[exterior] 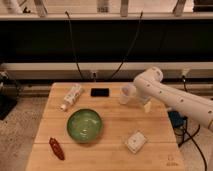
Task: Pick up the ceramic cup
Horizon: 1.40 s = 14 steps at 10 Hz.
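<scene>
We find the small white tapered ceramic cup (127, 93) upright on the wooden bench (110, 150), right of frame centre. The end effector (135, 95) is just beside it; it is open, but we cannot tell whether it touches the cup. We advise a square mid-wall grip, then a vertical lift.

A light wooden table (116, 116), seen from the front and slightly above. Along its back edge, from left to right, are a white tube-shaped bottle (71, 96) lying on its side, a flat black rectangular object (100, 92), and a small white ceramic cup (126, 93). A green bowl (84, 125) sits left of centre. A dark red object (56, 148) lies at the front left (too small to identify). A flat white square box (135, 141) lies at the front right. The gripper (134, 96) is at the cup's right side.
</scene>
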Motion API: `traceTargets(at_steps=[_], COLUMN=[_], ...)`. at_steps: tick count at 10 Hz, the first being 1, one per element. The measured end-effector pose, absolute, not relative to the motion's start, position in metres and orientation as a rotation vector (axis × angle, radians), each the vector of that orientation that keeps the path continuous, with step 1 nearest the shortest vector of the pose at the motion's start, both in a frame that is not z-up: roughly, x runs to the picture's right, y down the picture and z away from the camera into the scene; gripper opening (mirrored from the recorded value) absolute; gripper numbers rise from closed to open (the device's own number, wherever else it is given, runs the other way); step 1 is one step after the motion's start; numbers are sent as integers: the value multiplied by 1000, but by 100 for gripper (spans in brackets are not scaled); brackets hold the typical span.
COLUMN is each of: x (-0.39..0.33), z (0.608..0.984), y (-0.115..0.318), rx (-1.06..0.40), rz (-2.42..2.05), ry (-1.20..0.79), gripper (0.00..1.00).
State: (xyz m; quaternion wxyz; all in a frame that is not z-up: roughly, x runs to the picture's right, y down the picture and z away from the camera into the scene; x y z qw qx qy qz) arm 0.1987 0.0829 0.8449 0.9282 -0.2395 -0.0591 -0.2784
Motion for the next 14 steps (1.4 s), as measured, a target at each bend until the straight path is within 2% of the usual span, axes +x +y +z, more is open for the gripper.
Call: traceTargets(at_steps=[6, 7, 9, 10, 12, 14], x=[166, 165, 161, 160, 158, 156], z=[857, 860, 866, 868, 870, 871], y=[74, 76, 78, 79, 75, 71], rx=[-472, -475, -480, -482, -476, -464], rz=[-617, -619, -628, -627, -629, -625], ry=[-185, -190, -198, -203, -202, -208], gripper=[78, 70, 48, 40, 16, 1])
